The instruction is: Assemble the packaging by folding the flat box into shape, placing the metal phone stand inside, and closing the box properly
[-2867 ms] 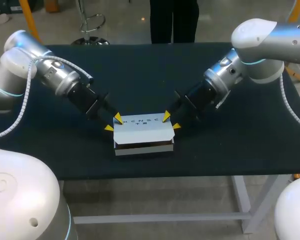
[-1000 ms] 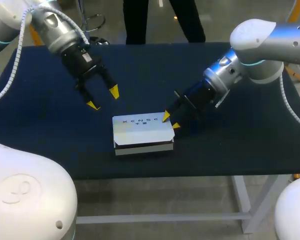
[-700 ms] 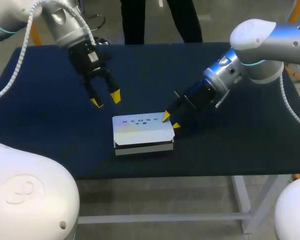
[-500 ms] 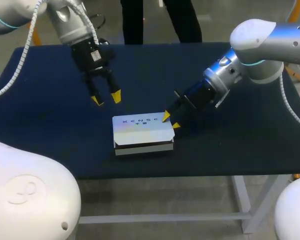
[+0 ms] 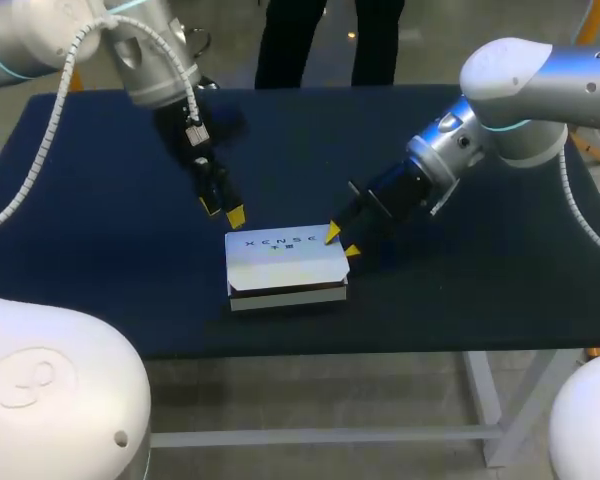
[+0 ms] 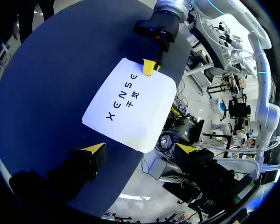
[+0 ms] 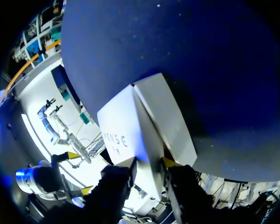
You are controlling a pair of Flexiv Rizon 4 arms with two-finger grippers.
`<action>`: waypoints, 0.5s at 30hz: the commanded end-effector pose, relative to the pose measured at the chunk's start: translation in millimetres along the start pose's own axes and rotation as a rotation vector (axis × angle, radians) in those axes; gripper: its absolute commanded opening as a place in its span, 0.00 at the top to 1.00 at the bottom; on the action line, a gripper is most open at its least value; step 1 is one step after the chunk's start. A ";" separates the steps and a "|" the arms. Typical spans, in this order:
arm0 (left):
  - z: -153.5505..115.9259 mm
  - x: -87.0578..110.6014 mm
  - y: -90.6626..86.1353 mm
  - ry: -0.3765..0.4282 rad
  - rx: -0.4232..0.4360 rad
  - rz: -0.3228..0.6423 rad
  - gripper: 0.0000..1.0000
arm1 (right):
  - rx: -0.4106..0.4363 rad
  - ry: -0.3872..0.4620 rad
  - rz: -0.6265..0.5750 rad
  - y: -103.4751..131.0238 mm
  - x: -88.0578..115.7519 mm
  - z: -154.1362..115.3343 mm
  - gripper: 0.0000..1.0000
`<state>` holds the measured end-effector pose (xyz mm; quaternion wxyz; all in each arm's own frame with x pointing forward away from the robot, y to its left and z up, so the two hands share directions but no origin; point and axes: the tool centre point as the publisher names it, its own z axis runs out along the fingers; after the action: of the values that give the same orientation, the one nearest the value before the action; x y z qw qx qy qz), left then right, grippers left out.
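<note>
White cardboard, smooth and printed on its lid: the box (image 5: 285, 265) lies folded up near the middle of the bench's front edge, lid uppermost. A dark seam runs along its front face, so I judge the front flap is not quite tucked home. The metal stand is out of sight; I take it to be inside, which would make the box heavier than it looks and apt to shift its weight if tipped.

The carton should be stiff along its creases and corners but will give in the middle of any panel. The coated face looks slippery to hard tips. A hold across a corner or a folded edge is best, and any pressing should go near the front crease, not on the centre of the lid.

The right jaws stand narrow at the box's far right corner, and as far as the wrist view lets me judge they pinch that corner between one yellow tip (image 7: 130, 161) and its fellow. The left jaws hang wide and empty just above the far left corner, not touching. Both arms reach over the dark blue bench (image 5: 100, 260).
</note>
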<state>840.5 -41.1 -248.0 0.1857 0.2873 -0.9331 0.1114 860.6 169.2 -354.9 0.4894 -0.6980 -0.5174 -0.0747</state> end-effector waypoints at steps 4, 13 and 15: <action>10.4 24.9 8.0 -0.335 0.065 0.126 0.00 | 0.000 0.000 0.000 0.5 -0.6 1.1 0.63; 33.2 33.5 1.0 -0.521 -0.028 0.289 0.00 | 0.000 0.000 0.000 0.5 -0.6 1.1 0.63; 35.5 30.4 -0.4 -0.535 -0.085 0.316 0.00 | 0.000 0.000 0.000 0.5 -0.6 1.1 0.63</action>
<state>806.9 -55.6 -268.5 0.0211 0.1567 -0.9840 0.0821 860.5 169.1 -355.0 0.4893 -0.6981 -0.5174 -0.0746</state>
